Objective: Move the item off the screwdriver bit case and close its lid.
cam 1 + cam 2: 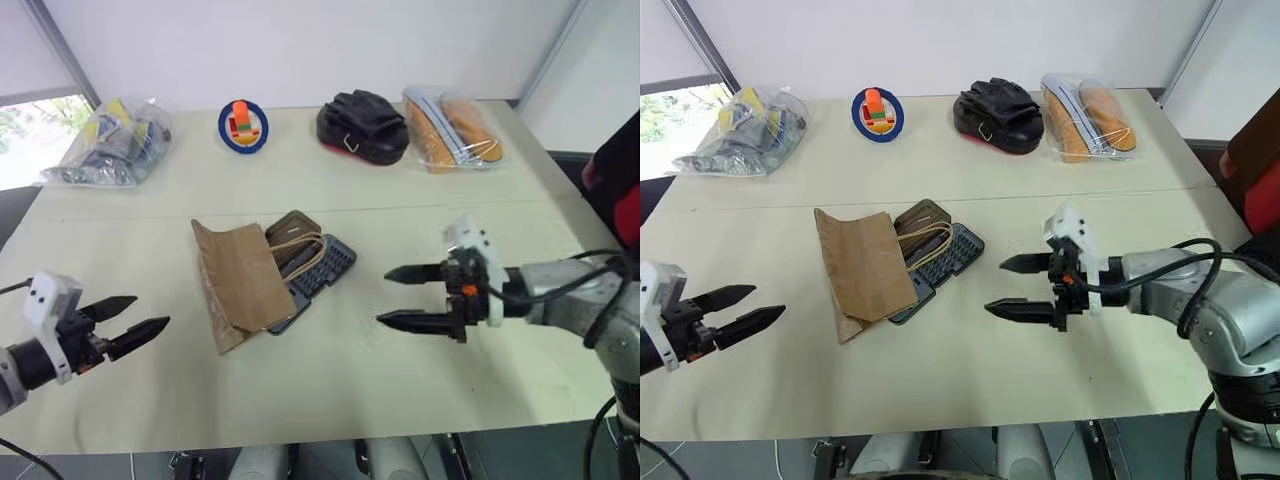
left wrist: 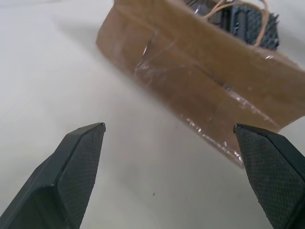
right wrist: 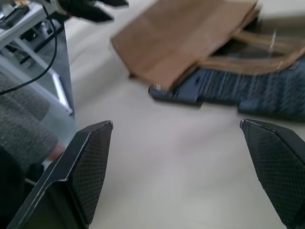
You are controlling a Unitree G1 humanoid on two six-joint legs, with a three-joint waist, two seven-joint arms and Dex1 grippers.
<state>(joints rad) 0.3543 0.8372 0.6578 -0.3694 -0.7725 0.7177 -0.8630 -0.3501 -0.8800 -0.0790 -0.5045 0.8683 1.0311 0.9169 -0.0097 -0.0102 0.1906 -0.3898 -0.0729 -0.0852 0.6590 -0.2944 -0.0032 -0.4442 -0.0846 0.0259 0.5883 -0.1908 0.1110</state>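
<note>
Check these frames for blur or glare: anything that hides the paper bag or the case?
Right wrist view: paper bag and case look soft and smeared. Left wrist view: the bag is sharper, with glints on its creases. Head views: even light, soft shadows, bag and case plain.

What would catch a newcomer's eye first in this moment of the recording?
The brown paper bag at the middle of the table, lying over the open screwdriver bit case so that its grey slotted base and smoky lid peek out beside it. Next, the left gripper and right gripper, both open, flanking the bag without touching it. Along the far edge sit bagged goods, a blue ring toy and a black pouch.
</note>
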